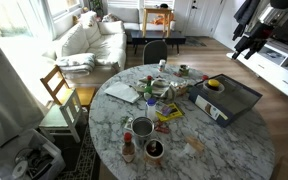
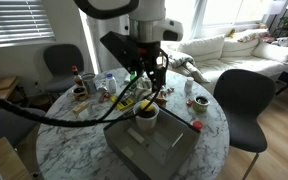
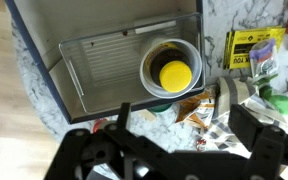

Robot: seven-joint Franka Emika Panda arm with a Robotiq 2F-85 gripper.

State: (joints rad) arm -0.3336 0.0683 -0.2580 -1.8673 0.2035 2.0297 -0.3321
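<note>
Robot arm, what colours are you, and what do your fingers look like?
The arm is white, fat and rounded, like smooth tubes joined together. Its end is black and blocky, with two black, jointed fingers.

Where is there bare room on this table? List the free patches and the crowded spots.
Free: the marble between the tray and the table's near edge in an exterior view, and the tray's floor beside the bowl in the wrist view. Crowded: the table's middle, where packets and bottles lie packed close together.
</note>
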